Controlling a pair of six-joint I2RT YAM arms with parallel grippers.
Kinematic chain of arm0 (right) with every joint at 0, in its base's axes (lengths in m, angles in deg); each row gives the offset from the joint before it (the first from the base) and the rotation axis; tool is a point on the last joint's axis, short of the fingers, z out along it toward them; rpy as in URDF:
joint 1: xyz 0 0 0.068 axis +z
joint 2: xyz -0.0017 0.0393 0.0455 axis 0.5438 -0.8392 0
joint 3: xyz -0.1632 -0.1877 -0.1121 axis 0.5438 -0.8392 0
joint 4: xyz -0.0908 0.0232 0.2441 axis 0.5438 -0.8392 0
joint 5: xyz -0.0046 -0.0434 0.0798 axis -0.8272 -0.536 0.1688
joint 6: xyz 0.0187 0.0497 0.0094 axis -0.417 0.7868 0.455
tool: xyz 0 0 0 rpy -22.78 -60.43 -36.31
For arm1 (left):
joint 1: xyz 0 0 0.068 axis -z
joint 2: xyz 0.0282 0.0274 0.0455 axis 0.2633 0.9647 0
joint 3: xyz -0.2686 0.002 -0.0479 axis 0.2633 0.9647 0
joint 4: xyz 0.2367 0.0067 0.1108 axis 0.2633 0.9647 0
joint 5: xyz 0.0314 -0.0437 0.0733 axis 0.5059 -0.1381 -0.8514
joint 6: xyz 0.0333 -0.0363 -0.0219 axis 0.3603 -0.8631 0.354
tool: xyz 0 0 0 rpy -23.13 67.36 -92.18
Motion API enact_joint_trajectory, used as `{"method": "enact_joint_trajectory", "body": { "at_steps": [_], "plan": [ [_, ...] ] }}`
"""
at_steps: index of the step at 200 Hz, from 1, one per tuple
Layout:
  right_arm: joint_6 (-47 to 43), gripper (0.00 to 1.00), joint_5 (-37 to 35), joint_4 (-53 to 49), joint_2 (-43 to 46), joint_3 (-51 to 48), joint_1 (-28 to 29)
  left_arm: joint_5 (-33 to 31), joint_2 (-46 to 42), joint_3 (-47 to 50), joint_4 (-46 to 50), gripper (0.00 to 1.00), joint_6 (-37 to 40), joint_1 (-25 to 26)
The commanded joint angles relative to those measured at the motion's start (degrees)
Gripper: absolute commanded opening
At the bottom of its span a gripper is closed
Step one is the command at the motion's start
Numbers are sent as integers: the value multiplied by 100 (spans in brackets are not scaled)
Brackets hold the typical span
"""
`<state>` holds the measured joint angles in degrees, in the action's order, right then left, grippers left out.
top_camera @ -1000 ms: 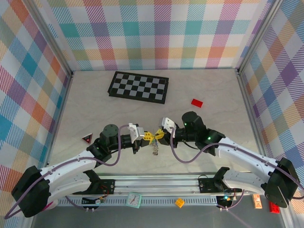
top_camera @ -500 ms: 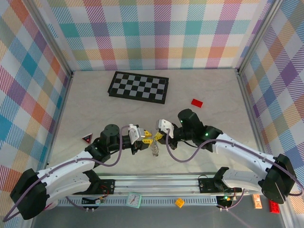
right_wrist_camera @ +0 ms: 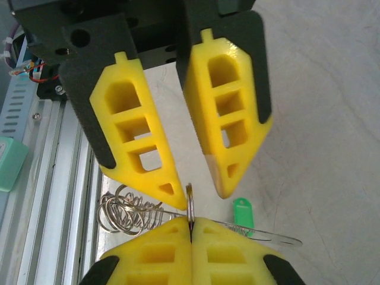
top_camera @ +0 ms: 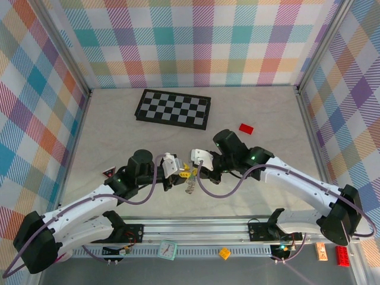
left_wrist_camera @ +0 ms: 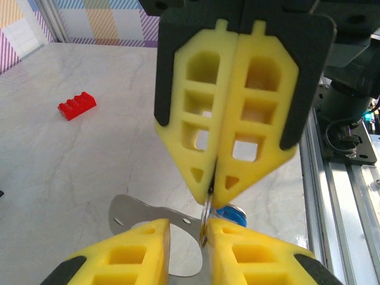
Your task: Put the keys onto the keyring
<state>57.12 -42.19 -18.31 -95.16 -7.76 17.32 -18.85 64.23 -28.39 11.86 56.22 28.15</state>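
Pastel plaid walls (top_camera: 196, 41) box me in — I see pale marbled tabletop (top_camera: 273, 113) beyond the right gripper (top_camera: 193, 172).

Overhead camera behind the arm bases (top_camera: 119, 228), looking down on the bench (top_camera: 119, 133), close-up wrist cameras facing each other, left seeing right claw (left_wrist_camera: 212, 198), right seeing left claw (right_wrist_camera: 198, 197)

A chequered board (top_camera: 173, 108) lies toward the far side of the tabletop (top_camera: 119, 136). A red brick (top_camera: 246, 128) sits right of it, apart. A red-and-black triangle (top_camera: 107, 173) lies near the left wall.
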Motion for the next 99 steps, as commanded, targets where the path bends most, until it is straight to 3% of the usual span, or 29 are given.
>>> {"method": "enact_joint_trajectory", "body": {
  "at_steps": [1,59,81,99],
  "plan": [
    [-308,0,-76,-318,-82,274,143,161,36,-203,96,19,151,26],
    [-95,0,-80,-105,-14,287,225,267,54,-249,249,1,248,24],
    [363,20,-34,325,248,-27,111,294,-5,-166,142,0,240,22],
    [835,26,64,622,471,-345,-25,291,-67,-5,-167,0,132,26]
  ]
}}
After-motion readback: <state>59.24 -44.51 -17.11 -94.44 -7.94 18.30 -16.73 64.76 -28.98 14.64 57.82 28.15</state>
